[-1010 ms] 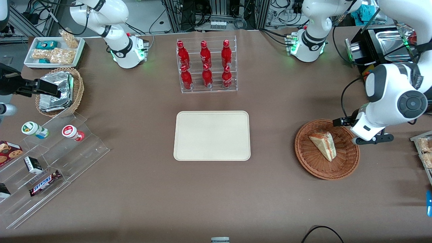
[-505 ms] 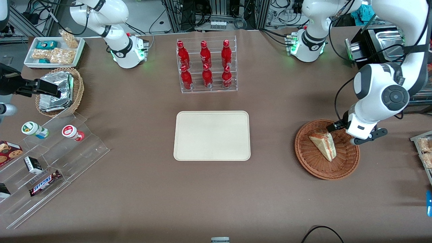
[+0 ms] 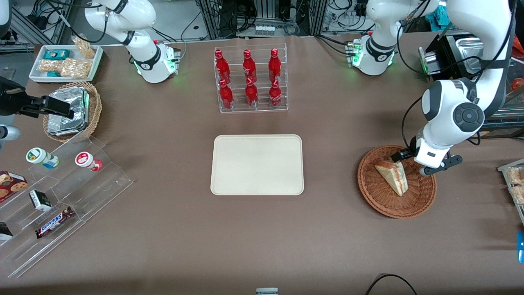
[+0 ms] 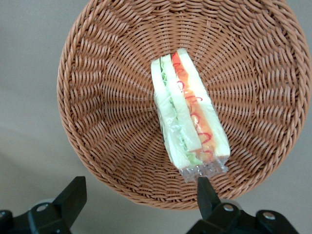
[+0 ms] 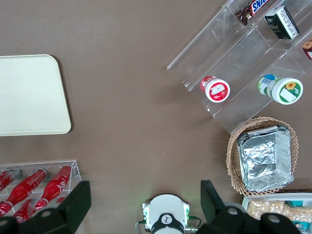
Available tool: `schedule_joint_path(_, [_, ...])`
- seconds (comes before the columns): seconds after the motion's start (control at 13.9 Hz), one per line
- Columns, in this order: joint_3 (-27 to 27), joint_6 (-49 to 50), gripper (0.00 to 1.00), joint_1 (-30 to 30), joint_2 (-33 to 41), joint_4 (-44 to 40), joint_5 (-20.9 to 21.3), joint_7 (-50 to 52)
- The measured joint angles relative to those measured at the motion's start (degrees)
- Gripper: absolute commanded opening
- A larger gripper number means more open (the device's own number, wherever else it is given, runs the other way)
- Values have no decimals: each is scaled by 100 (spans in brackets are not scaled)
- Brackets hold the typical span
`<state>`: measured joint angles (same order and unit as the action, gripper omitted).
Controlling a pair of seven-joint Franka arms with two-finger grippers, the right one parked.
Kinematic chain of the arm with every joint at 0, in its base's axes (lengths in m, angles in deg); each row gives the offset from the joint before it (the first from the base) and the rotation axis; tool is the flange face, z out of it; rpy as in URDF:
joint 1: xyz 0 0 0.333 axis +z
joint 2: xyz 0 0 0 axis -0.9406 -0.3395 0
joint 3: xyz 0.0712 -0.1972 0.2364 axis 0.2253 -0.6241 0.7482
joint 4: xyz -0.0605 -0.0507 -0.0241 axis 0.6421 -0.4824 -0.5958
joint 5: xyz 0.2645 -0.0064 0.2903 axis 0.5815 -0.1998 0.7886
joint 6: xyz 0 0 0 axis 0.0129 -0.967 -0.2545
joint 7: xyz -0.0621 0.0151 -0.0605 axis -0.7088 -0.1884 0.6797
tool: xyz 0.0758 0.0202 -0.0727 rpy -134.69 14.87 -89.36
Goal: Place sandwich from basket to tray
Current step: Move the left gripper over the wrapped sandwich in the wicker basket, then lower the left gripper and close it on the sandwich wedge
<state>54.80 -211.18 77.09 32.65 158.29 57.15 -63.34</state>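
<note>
Left arm bent at elbow, forearm angled downward, wrist pointing toward table (image 3: 335, 229). Pincer (image 3: 412, 160) held low, above basket (image 3: 380, 205) rim, fingers (image 4: 73, 197) spread wide apart, nothing between them. No contact with sandwich (image 3: 393, 177).

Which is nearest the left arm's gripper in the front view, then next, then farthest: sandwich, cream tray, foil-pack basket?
Gripper open above the basket.
1. Sandwich: in the basket, just beneath the gripper.
2. Tray: mid-table, bare.
3. Foil-pack basket: toward the parked arm's end of the table.
</note>
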Motion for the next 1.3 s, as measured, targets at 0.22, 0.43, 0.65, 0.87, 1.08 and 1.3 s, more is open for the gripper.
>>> schedule_joint_path(0.22, [-22, -41, 100, -107, -2, 0, 0, 281])
schedule_joint_path(0.43, [-28, -187, 100, -142, -97, 0, 0, 424])
schedule_joint_path(0.65, [-27, -462, 100, -141, -297, 2, 0, 436])
schedule_joint_path(0.87, [-28, -930, 100, -142, -575, 4, 0, 442])
schedule_joint_path(1.08, [-30, -1058, 100, -142, -663, -1, -1, 456])
schedule_joint_path(1.3, [-31, -1058, 100, -142, -662, -19, -1, 625])
